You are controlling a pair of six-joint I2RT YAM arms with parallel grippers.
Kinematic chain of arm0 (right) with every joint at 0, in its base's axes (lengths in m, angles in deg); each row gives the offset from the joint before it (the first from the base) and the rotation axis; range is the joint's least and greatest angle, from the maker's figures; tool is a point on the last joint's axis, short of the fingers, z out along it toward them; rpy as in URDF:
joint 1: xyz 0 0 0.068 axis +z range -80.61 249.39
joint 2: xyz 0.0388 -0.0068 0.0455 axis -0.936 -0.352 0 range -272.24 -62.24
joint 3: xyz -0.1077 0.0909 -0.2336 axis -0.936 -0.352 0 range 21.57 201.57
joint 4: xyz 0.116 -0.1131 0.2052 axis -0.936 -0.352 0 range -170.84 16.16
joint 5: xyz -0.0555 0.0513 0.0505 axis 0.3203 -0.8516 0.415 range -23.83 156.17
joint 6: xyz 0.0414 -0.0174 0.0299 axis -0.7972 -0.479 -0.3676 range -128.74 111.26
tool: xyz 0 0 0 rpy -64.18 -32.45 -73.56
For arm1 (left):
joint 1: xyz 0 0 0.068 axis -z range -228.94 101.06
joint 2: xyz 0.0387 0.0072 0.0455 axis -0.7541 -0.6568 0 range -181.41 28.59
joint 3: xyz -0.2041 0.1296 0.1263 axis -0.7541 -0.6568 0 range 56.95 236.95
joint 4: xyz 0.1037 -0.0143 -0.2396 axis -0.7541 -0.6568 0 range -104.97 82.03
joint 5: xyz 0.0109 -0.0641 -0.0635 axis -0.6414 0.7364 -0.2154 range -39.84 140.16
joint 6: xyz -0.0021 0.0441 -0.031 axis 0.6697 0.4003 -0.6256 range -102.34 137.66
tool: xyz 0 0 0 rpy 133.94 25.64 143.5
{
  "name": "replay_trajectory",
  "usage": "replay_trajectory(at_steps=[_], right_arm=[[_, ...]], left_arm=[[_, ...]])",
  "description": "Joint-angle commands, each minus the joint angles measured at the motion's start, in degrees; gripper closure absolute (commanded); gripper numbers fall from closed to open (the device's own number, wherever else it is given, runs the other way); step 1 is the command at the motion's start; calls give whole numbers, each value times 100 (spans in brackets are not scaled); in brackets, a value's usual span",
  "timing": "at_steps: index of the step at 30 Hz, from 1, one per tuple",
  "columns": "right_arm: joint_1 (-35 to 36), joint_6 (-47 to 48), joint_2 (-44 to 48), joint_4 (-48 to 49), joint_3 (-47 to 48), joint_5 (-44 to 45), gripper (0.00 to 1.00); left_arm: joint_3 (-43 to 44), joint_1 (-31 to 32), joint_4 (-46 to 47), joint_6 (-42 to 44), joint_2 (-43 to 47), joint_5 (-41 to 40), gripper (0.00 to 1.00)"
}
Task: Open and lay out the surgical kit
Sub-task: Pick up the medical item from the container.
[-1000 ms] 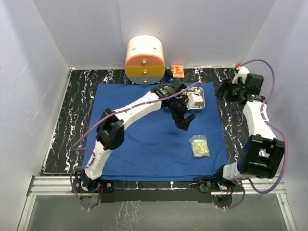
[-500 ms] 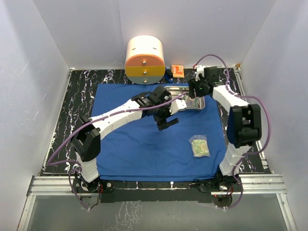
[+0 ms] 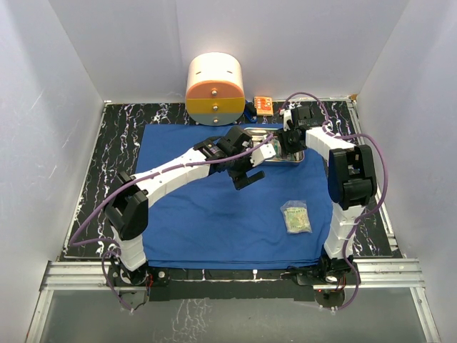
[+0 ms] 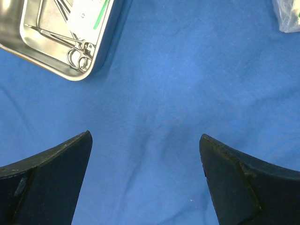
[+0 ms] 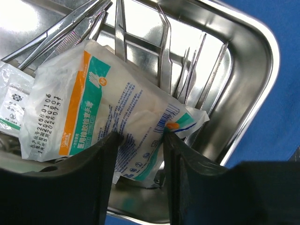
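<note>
The royal-blue cloth [image 3: 207, 207] lies spread flat on the table. The steel tray [image 3: 300, 154] sits at its far right and holds forceps and tweezers [image 5: 164, 56], scissors [image 4: 79, 58] and a white packet with orange and green print [image 5: 93, 108]. My right gripper [image 3: 284, 143] reaches into the tray [image 5: 262, 61], and its fingers press both sides of that packet [image 5: 140, 138]. My left gripper [image 3: 246, 177] is open and empty above bare cloth [image 4: 145, 140], near the tray's corner [image 4: 70, 77]. A clear packet [image 3: 295, 216] lies on the cloth at the near right [image 4: 288, 18].
A round cream-and-orange container [image 3: 214, 89] and a small orange box [image 3: 262, 104] stand at the back edge. A smaller white packet [image 5: 11, 101] lies in the tray. Black marbled tabletop [image 3: 114, 157] borders the cloth, with white walls on three sides.
My right arm swung from the back right corner into the tray and its fingers are now around the white packet. My left gripper drew back left from the tray.
</note>
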Motion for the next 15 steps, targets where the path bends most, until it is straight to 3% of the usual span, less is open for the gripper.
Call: replay_trajectory(at_steps=[1, 8, 15], right_arm=[[-6, 67, 119, 23, 181, 90, 63], [-6, -4, 316, 101, 190, 42, 80], [-3, -162, 771, 362, 184, -26, 86]], left_arm=[[-34, -18, 83, -49, 338, -137, 3], [-82, -47, 241, -117, 284, -392, 3], [247, -565, 566, -1025, 103, -434, 2]])
